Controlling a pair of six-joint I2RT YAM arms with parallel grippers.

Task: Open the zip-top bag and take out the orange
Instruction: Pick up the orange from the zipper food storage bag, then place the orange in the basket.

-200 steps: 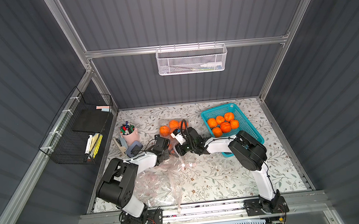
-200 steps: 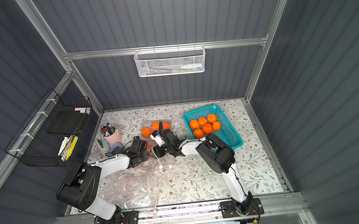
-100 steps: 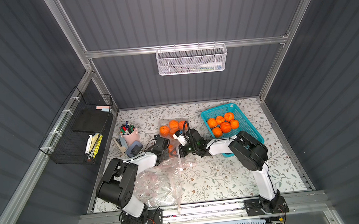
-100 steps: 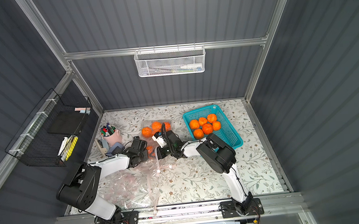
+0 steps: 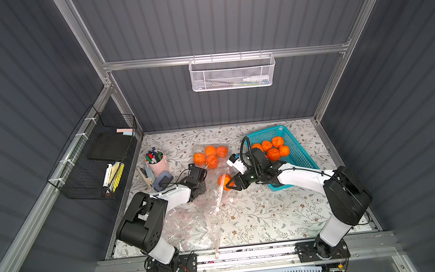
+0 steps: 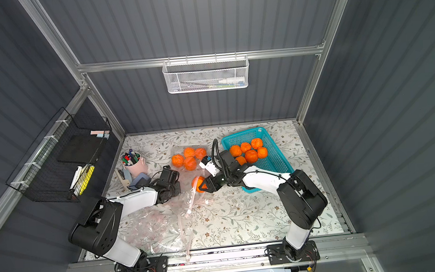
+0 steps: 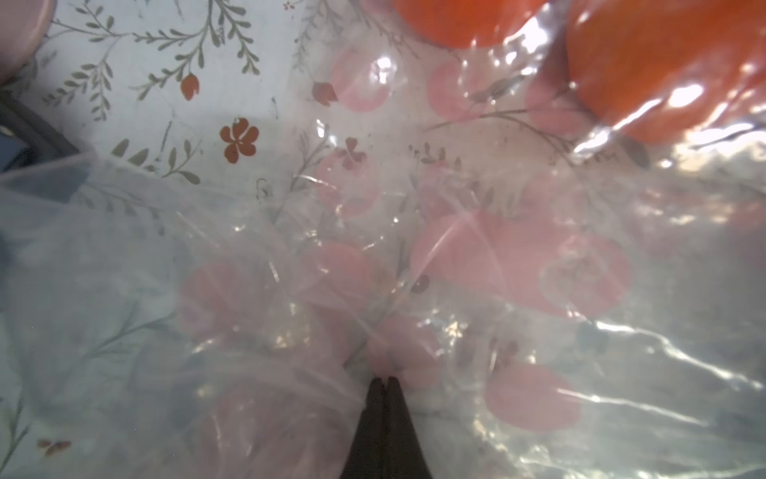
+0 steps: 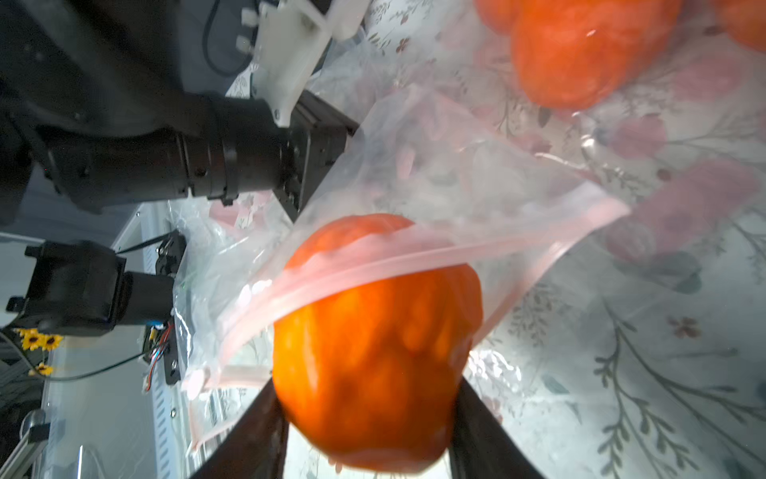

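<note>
My right gripper [image 8: 367,419] has just closed partway around the round orange fruit [image 5: 224,181], now half out of the clear zip-top plastic bag [image 8: 435,178], near the teal plastic basket [image 5: 300,159]. My left gripper [image 7: 383,381], fully closed, pinches the bag. Extraction looks nearly done.

- Both top views look down from overhead at my whole table [image 5: 270,217], nearly identical.
- My wrist cameras sit close: left on the bag [image 7: 497,269], right on the orange [image 8: 373,365].
</note>
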